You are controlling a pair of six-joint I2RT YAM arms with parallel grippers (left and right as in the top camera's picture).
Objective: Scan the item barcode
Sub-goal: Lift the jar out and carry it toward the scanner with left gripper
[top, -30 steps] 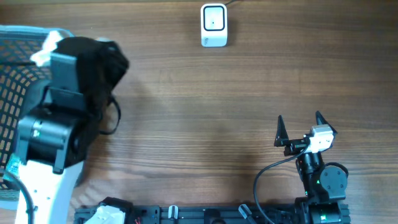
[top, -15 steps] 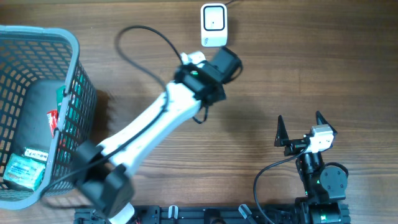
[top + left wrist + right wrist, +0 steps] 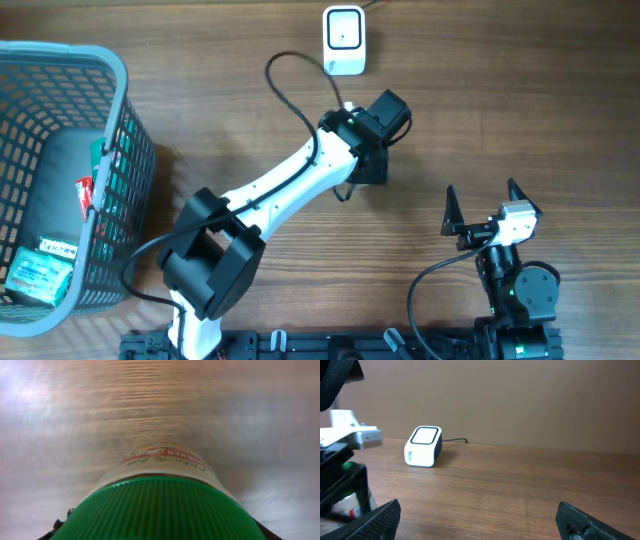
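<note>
Overhead, starting at my far left, the grey plastic basket [image 3: 60,48] holds other goods, among them a green packet [image 3: 40,270] in its near corner; none of that is wanted now. Further right, at the far edge of the wooden table [image 3: 560,90], sits the white barcode scanner [image 3: 344,40], its window facing up and its cable running off the back.

Just this side of it is my left gripper [image 3: 372,140], stretched out on a long reach. From above it hides its load, but the left wrist view shows what I carry: a bottle with a green ribbed cap [image 3: 160,505] clamped between my jaws, above the table, cap toward the camera and a red-lettered label beyond it.

I cannot see a barcode anywhere on the label. If I present the wrong side, I judge the scanner will read nothing. The bottle is round, so turning my wrist to look for the code could let it twist or slip in the grip. Coming in too low could knock the scanner or catch its cable.

Far right, my right gripper [image 3: 482,205] rests near its base, jaws spread wide and holding nothing, well apart from the work.
</note>
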